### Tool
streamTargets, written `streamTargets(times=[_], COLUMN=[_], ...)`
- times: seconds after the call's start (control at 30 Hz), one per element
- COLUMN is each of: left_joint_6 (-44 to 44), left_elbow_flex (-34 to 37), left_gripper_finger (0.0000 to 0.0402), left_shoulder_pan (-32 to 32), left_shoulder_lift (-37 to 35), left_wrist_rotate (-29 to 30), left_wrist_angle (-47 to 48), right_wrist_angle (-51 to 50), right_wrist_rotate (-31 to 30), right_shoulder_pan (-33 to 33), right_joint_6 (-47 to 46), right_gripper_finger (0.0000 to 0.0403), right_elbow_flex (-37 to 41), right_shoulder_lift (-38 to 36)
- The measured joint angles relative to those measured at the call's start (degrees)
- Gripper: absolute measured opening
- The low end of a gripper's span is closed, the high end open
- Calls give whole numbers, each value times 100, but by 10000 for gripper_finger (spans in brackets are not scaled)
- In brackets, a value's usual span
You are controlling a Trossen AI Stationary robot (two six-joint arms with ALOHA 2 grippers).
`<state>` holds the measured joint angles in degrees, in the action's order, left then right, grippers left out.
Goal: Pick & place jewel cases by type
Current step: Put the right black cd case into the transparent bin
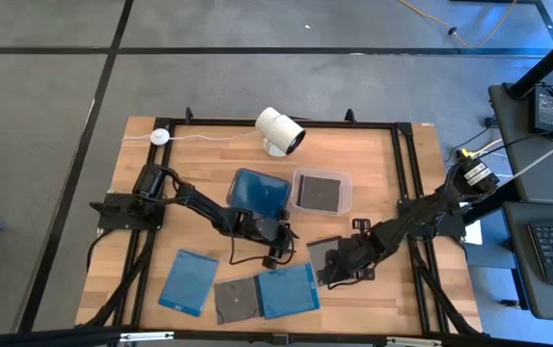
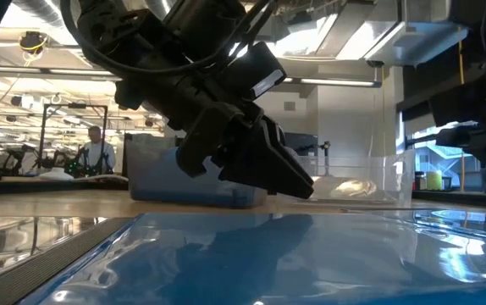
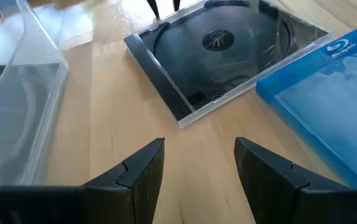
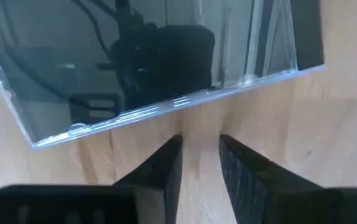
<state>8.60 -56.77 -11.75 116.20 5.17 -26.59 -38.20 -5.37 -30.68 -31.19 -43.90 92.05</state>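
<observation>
Four jewel cases lie flat on the wooden table: a blue one (image 1: 188,281), a dark one (image 1: 236,299), a second blue one (image 1: 288,291) and a dark one showing an empty disc (image 1: 327,253) tray. My left gripper (image 1: 278,255) hovers open over bare wood (image 3: 200,146), pointing at the disc case (image 3: 222,50), with the blue case (image 3: 334,106) beside it. My right gripper (image 1: 327,278) points down just off the right edge of that disc case (image 4: 153,62). Its fingers (image 4: 200,140) stand a narrow gap apart with only wood between them.
Two tubs stand at mid-table: one holds a blue case (image 1: 257,190), the clear one (image 1: 322,190) a dark case. A white camera (image 1: 279,130) with its cable sits at the far edge. Black frame rails run along the table's sides. A person shows far behind the table (image 2: 99,152).
</observation>
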Motion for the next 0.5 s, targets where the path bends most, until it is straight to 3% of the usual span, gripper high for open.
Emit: streamTargets(times=[0.5], left_joint_6=[-26], left_elbow_flex=[-2], left_gripper_finger=[193], left_shoulder_pan=[0], left_shoulder_lift=[-2], left_wrist_rotate=[-2], left_wrist_angle=[89], right_wrist_angle=[238], right_wrist_rotate=[134], right_shoulder_pan=[563], right_joint_6=[1362], right_gripper_finger=[111], right_elbow_flex=[24], right_shoulder_lift=[-35])
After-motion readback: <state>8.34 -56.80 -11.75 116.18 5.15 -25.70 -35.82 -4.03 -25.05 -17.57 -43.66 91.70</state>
